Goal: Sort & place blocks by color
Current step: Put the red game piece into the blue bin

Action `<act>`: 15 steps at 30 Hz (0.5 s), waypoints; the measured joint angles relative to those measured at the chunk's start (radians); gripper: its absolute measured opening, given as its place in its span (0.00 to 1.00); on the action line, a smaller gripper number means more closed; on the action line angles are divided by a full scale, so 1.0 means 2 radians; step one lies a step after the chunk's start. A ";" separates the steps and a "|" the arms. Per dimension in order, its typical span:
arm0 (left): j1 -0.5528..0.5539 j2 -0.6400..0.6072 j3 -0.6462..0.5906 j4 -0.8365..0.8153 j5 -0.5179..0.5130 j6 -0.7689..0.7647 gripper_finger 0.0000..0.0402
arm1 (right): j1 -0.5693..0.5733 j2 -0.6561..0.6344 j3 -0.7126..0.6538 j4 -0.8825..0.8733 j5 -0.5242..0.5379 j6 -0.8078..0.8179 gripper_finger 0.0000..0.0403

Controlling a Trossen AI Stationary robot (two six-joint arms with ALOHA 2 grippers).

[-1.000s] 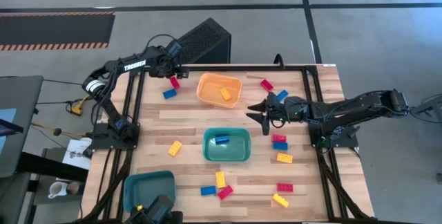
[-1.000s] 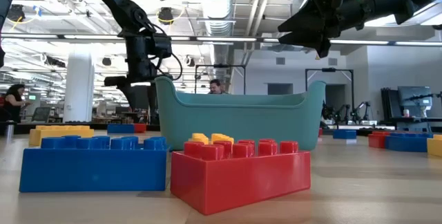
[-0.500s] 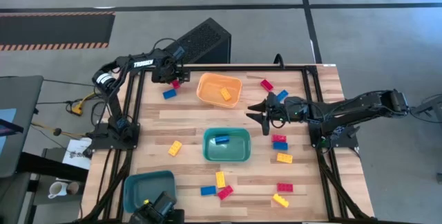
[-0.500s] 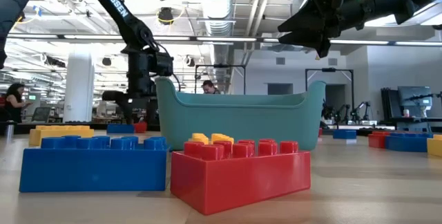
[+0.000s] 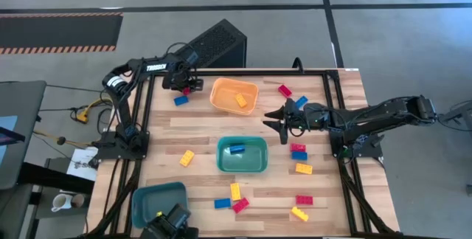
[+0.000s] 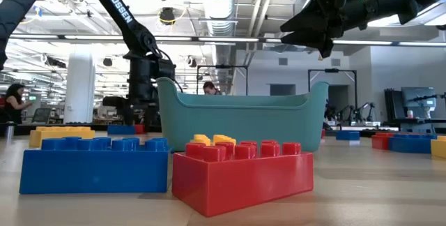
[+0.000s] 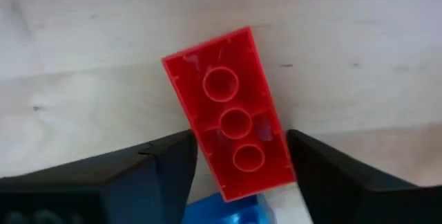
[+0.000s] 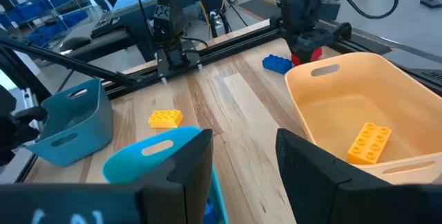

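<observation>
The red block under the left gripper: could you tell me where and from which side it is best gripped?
Grip the red block across its two long side faces, coming straight down from above. It lies flat on the table with round sockets showing, and the open fingers of the left gripper already straddle its narrow width. The right gripper waits, open, right of the orange bin.

An orange bin [image 5: 234, 95], 2 teal bins [image 5: 242, 155] [image 5: 156, 198] on a wooden table [image 5: 199, 132].

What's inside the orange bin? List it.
The orange bin holds one yellow block, lying near the wall on the right arm's side. The rest of its floor shows bare in the high and right wrist views; nothing seems hidden.
</observation>
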 joint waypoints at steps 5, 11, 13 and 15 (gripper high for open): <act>-0.003 -0.007 0.023 -0.034 0.008 0.072 0.24 | 0.000 0.000 0.000 0.000 0.000 -0.002 0.45; -0.026 -0.085 0.038 -0.034 -0.004 0.133 0.24 | 0.000 0.000 0.000 -0.001 0.000 -0.004 0.45; -0.044 -0.127 0.037 -0.038 -0.012 0.152 0.24 | 0.000 0.000 0.000 -0.002 0.000 -0.004 0.45; -0.072 -0.176 0.028 -0.039 -0.024 0.160 0.24 | 0.000 0.000 0.000 -0.002 0.000 -0.006 0.45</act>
